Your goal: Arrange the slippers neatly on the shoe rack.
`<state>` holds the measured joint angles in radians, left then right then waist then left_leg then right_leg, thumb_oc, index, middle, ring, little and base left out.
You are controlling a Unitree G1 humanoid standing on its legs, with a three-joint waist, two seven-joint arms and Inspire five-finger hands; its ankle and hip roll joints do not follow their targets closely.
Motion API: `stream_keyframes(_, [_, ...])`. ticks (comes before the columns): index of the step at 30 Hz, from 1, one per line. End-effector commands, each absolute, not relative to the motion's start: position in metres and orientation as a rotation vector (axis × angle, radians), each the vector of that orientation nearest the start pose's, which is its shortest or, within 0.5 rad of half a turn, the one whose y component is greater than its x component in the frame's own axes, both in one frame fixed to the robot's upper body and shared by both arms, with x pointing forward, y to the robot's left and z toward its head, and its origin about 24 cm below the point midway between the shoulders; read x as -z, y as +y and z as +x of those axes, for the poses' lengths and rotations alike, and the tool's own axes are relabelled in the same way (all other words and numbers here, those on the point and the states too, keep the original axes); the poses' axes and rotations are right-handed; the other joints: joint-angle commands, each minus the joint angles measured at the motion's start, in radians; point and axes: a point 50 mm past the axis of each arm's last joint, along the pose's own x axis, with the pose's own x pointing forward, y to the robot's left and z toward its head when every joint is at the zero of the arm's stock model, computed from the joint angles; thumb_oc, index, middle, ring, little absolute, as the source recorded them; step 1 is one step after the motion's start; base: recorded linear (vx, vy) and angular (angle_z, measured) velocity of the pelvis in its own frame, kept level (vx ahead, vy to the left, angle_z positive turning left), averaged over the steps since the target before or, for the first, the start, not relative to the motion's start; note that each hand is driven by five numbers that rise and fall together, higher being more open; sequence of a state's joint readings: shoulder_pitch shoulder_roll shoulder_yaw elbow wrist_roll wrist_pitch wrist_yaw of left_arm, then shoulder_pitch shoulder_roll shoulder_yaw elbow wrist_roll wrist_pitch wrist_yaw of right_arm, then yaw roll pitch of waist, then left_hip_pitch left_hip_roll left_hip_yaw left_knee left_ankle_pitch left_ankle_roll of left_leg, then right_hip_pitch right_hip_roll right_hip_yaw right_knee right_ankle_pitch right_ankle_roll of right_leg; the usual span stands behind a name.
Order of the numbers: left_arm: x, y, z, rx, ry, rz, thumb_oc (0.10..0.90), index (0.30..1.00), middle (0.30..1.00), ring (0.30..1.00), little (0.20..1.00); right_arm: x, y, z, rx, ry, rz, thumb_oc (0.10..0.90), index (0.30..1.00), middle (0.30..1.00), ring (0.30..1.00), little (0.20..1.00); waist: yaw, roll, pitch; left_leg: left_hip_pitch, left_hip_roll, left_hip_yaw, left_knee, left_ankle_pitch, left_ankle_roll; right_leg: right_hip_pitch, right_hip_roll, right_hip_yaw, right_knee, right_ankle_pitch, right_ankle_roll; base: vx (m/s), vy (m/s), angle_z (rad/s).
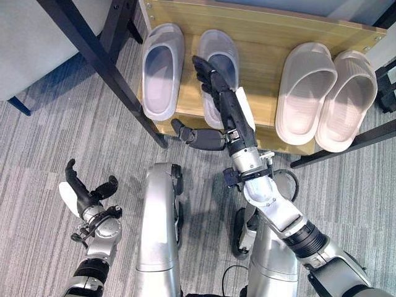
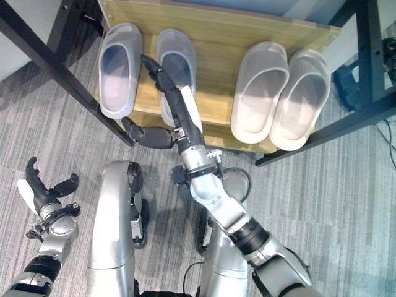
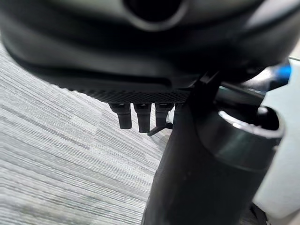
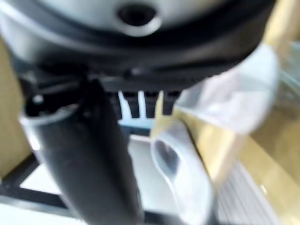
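1. A wooden shoe rack shelf (image 1: pixel 260 31) carried four slippers, all lying toes toward its back edge.
2. A bluish-grey pair lay at the shelf's left end — the outer slipper (image 1: pixel 162 69) near the left corner, the inner slipper (image 1: pixel 218 68) just beside it, a gap between them.
3. A beige pair (image 1: pixel 325 93) lay side by side at the right end, touching each other, heels at the front edge.
4. The right robot hand (image 1: pixel 213 83) reached over the inner bluish-grey slipper — fingers extended along it, thumb (image 1: pixel 198 137) spread out sideways past the front edge.
5. The left robot hand (image 1: pixel 83 189) hung over the grey carpet floor (image 1: pixel 43 154), fingers relaxed and apart, holding nothing.
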<state>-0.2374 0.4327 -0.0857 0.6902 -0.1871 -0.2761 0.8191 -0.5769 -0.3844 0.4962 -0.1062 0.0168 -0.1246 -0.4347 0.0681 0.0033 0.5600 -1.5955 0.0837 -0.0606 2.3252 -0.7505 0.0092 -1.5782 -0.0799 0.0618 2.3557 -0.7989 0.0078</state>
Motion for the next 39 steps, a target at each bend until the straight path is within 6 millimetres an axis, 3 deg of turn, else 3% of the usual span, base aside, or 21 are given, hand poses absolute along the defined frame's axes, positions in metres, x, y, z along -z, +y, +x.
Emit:
stream_keyframes(1, [-0.031, 0.297, 0.262, -0.892, -0.078, 0.39, 0.8, 0.9, 0.9, 0.9, 0.9, -0.258, -0.082, 0.243, -0.11, -1.182, -0.175, 0.8, 0.9, 0.9, 0.9, 0.9, 0.043, -0.009, -0.04, 0.025, -0.072, -0.059, 0.026, -0.004, 0.02, 0.008, 0.006, 0.027, -0.016, 0.095, -0.087, 0.0, 0.0, 0.0])
stream_keyframes(9, [-0.024, 0.289, 0.26, -0.854, -0.057, 0.444, 0.8, 0.9, 0.9, 0.9, 0.9, -0.236, -0.103, 0.252, 0.059, -1.08, -0.275, 0.8, 0.9, 0.9, 0.9, 0.9, 0.029, -0.012, -0.04, 0.025, -0.072, -0.055, 0.03, -0.008, 0.022, 0.008, 0.002, 0.026, -0.016, 0.093, -0.086, 0.0, 0.0, 0.0])
stream_keyframes(18, [-0.024, 0.287, 0.261, -0.841, -0.066, 0.456, 0.8, 0.9, 0.9, 0.9, 0.9, -0.217, -0.108, 0.275, 0.127, -0.944, -0.284, 0.8, 0.9, 0.9, 0.9, 0.9, 0.036, -0.003, -0.04, 0.025, -0.075, -0.053, 0.029, -0.007, 0.02, 0.008, 0.003, 0.025, -0.014, 0.092, -0.087, 0.0, 0.0, 0.0])
stream_keyframes(24, [-0.023, 0.289, 0.26, -0.853, -0.055, 0.458, 0.8, 0.9, 0.9, 0.9, 0.9, -0.211, -0.101, 0.284, 0.076, -0.879, -0.213, 0.8, 0.9, 0.9, 0.9, 0.9, 0.038, -0.003, -0.04, 0.025, -0.074, -0.053, 0.03, -0.006, 0.018, 0.008, 0.004, 0.024, -0.012, 0.091, -0.088, 0.0, 0.0, 0.0])
stream_keyframes(29, [-0.029, 0.289, 0.263, -0.851, -0.082, 0.44, 0.8, 0.9, 0.9, 0.9, 0.9, -0.214, -0.097, 0.296, 0.035, -0.843, -0.139, 0.8, 0.9, 0.9, 0.9, 0.9, 0.049, 0.002, -0.04, 0.025, -0.075, -0.052, 0.028, -0.005, 0.017, 0.008, 0.001, 0.023, -0.008, 0.091, -0.087, 0.0, 0.0, 0.0])
stream_keyframes(39, [-0.026, 0.287, 0.263, -0.826, -0.068, 0.427, 0.8, 0.9, 0.9, 0.9, 0.9, -0.226, -0.088, 0.301, -0.02, -0.855, -0.105, 0.8, 0.9, 0.9, 0.9, 0.9, 0.065, 0.006, -0.04, 0.025, -0.08, -0.056, 0.025, -0.007, 0.015, 0.008, 0.0, 0.022, -0.007, 0.092, -0.088, 0.0, 0.0, 0.0])
